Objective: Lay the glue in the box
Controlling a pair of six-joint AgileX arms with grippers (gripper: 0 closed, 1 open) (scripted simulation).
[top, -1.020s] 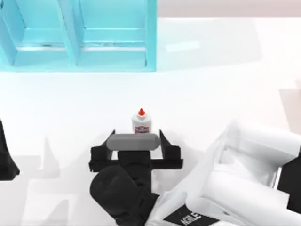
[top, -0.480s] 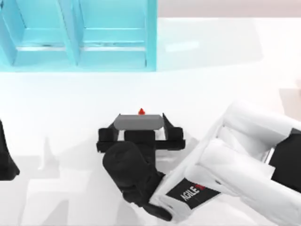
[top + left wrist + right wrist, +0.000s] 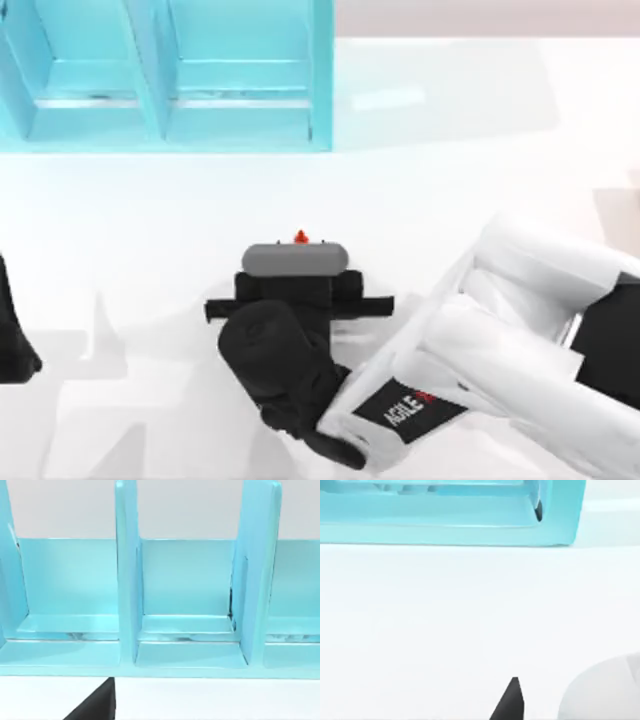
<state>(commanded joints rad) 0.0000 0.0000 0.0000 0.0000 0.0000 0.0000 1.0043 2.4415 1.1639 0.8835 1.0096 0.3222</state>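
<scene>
Now right gripper (image 3: 296, 262) is sitting over the glue (image 3: 300, 237) near the middle of the table (image 3: 470, 150), pointing down. Only the red cap tip of the glue is showing, just past the gripper's grey wrist camera housing on the far side. Fingers are looking drawn in narrow under the housing, on either side of where the bottle is; actual contact is hidden, so a grip cannot be told for sure. White forearm of the right arm is running off to the near right.

Box (image 3: 165, 75) is sitting at the far left of the table, well apart from the glue, light blue, with dividers making compartments. Left wrist view is looking straight into those compartments (image 3: 185, 605). Right wrist view is showing the box's corner (image 3: 555, 520) across bare table, plus one dark fingertip (image 3: 512, 700).

Left arm (image 3: 12, 335) is parked at the left edge, near side.
</scene>
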